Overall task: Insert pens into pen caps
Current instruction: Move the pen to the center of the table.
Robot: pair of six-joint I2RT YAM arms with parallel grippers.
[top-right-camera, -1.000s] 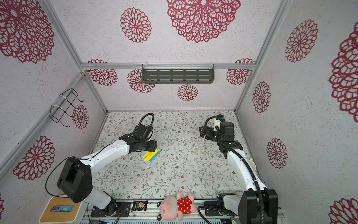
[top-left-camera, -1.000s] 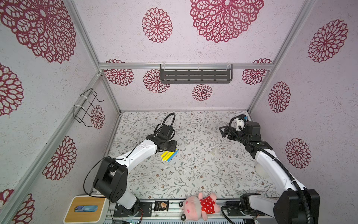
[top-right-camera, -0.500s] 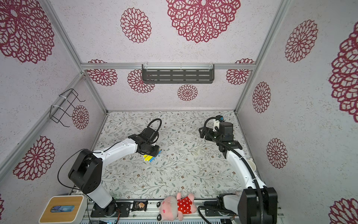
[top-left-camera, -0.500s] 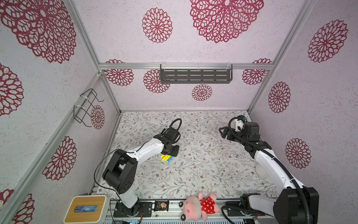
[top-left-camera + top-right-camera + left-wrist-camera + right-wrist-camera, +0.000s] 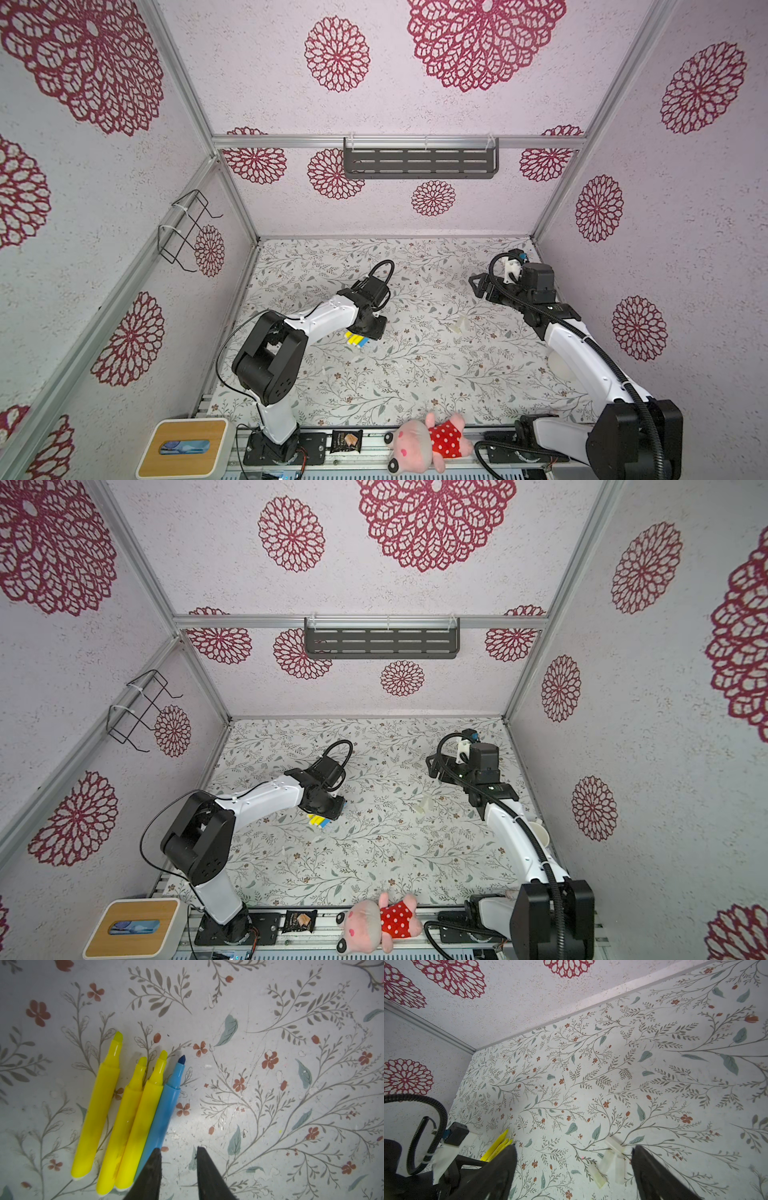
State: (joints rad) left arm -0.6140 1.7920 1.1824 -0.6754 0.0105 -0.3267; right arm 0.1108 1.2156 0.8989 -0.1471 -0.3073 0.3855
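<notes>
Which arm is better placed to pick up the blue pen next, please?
Left: its pincer is down at the rear end of the blue pen, jaws slightly apart. The right pincer is well away, open, nearer the pen caps.

A robot lab booth: aluminium frame, rosette-papered wall panels, arms bolted to a base rail
</notes>
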